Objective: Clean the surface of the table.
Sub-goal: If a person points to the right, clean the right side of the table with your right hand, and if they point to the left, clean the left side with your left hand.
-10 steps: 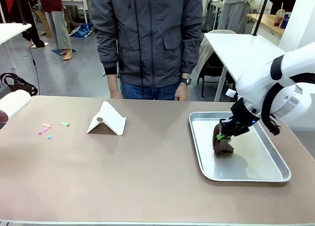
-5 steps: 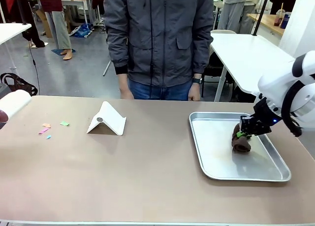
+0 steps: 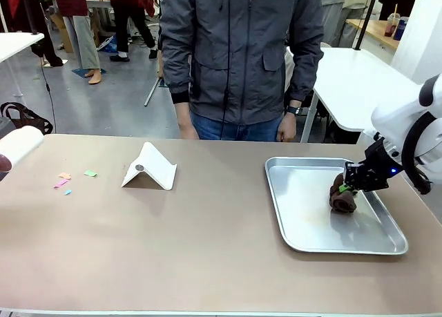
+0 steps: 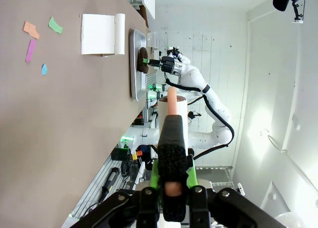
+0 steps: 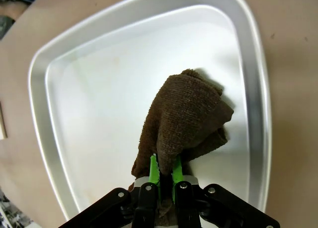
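Note:
The beige-brown table spans the front view. At its right stands a silver metal tray, and a crumpled brown cloth rests on the tray floor near the right rim. My right gripper is shut on the cloth's top. In the right wrist view the green pads pinch the cloth over the tray. My left gripper is shut on the black handle of a roller with a white roll. The roll is held up in the air at the left edge of the front view.
A white folded card stands left of centre. Several small coloured paper scraps lie near the left end. A person in a grey jacket stands at the far edge, hands hanging down. A white table is behind the tray.
My right gripper carried the brown cloth across the tray from its middle towards the right rim. The person stepped to the right.

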Robot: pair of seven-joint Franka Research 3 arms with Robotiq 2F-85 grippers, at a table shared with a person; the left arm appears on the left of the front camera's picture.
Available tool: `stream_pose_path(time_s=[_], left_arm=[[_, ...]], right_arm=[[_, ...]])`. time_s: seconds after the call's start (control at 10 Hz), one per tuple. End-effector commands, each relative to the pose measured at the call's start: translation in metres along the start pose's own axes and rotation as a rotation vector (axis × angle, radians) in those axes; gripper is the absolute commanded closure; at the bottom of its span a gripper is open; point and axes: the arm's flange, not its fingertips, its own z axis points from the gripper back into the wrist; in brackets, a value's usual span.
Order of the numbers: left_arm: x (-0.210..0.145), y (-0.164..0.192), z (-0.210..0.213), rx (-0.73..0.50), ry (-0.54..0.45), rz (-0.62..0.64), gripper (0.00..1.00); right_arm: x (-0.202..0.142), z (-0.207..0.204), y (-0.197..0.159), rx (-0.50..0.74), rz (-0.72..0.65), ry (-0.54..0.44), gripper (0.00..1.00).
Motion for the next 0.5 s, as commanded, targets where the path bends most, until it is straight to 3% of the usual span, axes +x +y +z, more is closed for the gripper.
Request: stream_pose_path(time_s=[0.0, 0.4], left_arm=[[-0.004, -0.002, -0.002, -0.001, 0.006, -0.018, 0.86], [-0.004, -0.002, -0.002, -0.001, 0.006, -0.018, 0.86]], right_arm=[[-0.004, -0.014, 0.001, 0.006, 0.019, -0.003, 0.89], [-0.003, -0.028, 0.035, 0.052, 0.101, 0.026, 0.89]])
